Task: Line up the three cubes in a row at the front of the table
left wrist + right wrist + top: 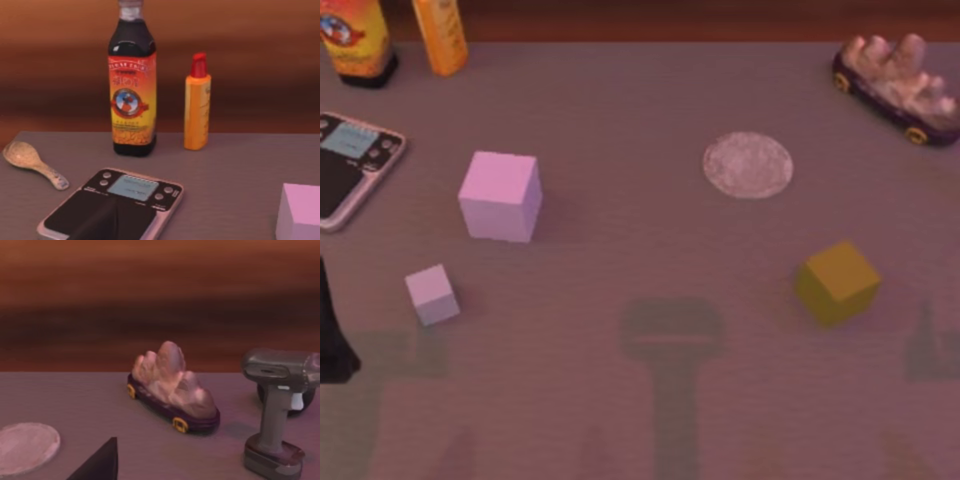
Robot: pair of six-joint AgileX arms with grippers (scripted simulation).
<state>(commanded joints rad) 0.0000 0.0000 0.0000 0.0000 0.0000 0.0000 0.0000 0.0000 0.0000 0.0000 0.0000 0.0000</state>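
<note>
The large pale pink cube stands on the table at mid-left; its corner also shows in the left wrist view. In front of it and further left sits the small lilac-white cube. The mustard-yellow cube rests at the right, turned at an angle. All three lie apart from each other. My left gripper is a dark shape at the table's left edge, left of the small cube and holding nothing that I can see. Only a dark tip of my right gripper shows, in its wrist view.
A round silvery disc lies right of centre. A toy car is at the back right, with a grey handheld device beside it. A kitchen scale, a dark sauce bottle, a yellow bottle and a spoon fill the back left.
</note>
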